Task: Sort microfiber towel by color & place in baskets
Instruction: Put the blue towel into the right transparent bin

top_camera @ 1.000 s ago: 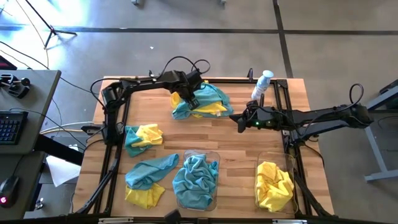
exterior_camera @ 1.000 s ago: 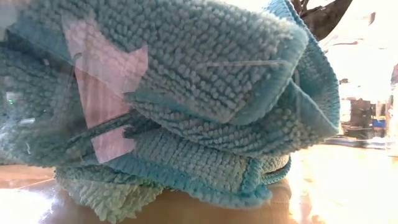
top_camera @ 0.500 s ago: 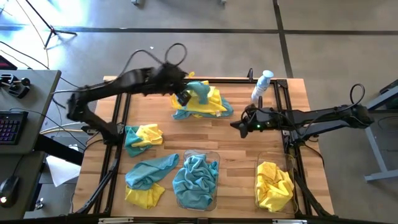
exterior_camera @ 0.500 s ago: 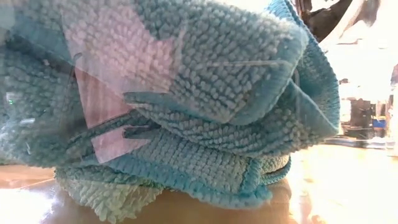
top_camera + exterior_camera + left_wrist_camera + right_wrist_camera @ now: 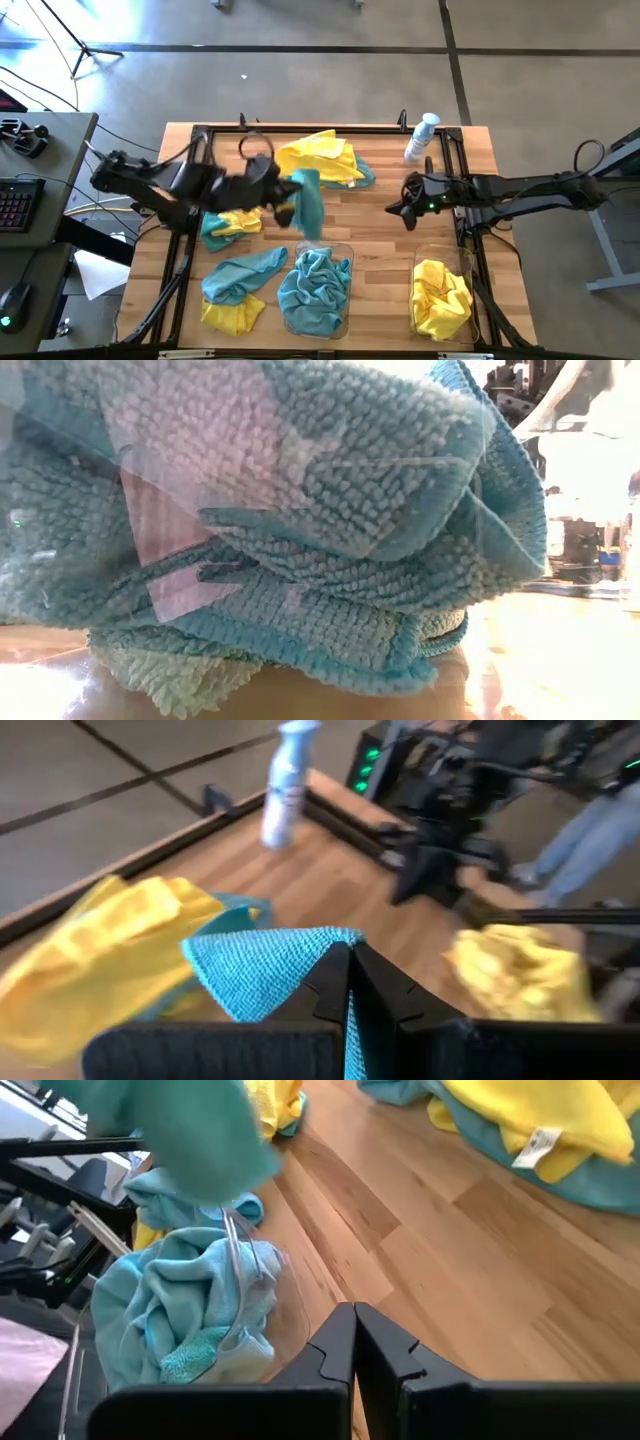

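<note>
My left gripper (image 5: 290, 200) is shut on a teal towel (image 5: 308, 205) over the table's middle, just far of the bin of teal towels (image 5: 315, 290). That bin's cloth (image 5: 280, 530) fills the low view. A second bin (image 5: 440, 298) at the near right holds yellow towels. A yellow towel (image 5: 315, 158) lies on a teal one (image 5: 362, 176) at the far edge. More teal and yellow towels (image 5: 228, 222) lie at the near left. My right gripper (image 5: 402, 208) is shut, hovers right of centre and holds nothing (image 5: 355, 1330). My left gripper pinches the teal towel between its two shut fingers (image 5: 330, 982) at a folded edge near a corner (image 5: 318, 945). It reaches in from the table's left, slanting down. The towel hangs below the fingers, slack and lifted clear of the table (image 5: 310, 222).
A white and blue spray bottle (image 5: 422, 135) stands at the far right, beside a black frame rail (image 5: 455, 150). A teal towel (image 5: 240, 275) and a yellow one (image 5: 232, 315) lie near the near left corner. Bare wood (image 5: 385, 260) shows between the two bins.
My left gripper has pulled the teal towel off the far pile, lifted it clear and carried it toward the near edge and the teal bin, while the arm swung back to the left. The yellow towel now lies uncovered on the pile. My right gripper drifted slightly right.
</note>
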You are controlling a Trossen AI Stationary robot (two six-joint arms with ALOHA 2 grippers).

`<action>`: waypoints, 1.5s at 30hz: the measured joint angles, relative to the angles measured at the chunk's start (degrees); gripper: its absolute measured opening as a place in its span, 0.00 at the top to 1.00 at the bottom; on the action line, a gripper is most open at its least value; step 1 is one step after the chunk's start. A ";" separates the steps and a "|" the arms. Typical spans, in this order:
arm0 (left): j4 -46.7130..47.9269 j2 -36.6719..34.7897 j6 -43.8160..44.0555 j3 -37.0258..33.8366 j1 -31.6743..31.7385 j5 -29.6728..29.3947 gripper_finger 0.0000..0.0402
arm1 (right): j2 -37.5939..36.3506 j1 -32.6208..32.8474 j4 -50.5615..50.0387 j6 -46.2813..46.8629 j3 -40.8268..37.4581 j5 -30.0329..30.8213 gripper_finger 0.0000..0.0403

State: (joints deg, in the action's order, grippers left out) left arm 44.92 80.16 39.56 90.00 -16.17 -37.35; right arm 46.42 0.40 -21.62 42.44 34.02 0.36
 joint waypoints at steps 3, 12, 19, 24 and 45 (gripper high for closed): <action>-2.60 0.35 1.92 0.00 -5.95 -2.64 1.00 | -0.59 0.00 -0.07 -1.49 0.00 -0.01 1.00; -6.53 1.85 8.97 0.04 -21.09 -12.38 1.00 | -0.79 0.00 -1.02 -3.02 0.00 -0.89 1.00; -13.03 6.84 9.83 0.00 -22.41 -13.06 1.00 | -0.77 0.00 -3.10 -3.94 0.00 -1.14 1.00; -17.09 11.51 9.84 0.00 -16.21 -3.72 1.00 | -0.77 0.00 -3.05 -4.44 0.00 -1.23 1.00; -0.24 27.57 32.92 0.00 -7.11 26.41 1.00 | -0.73 0.00 -4.92 -5.39 0.00 -2.38 1.00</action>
State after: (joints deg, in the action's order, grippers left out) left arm 44.68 107.73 72.47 90.00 -23.29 -10.94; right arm 45.69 0.40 -26.54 37.05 34.02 -2.02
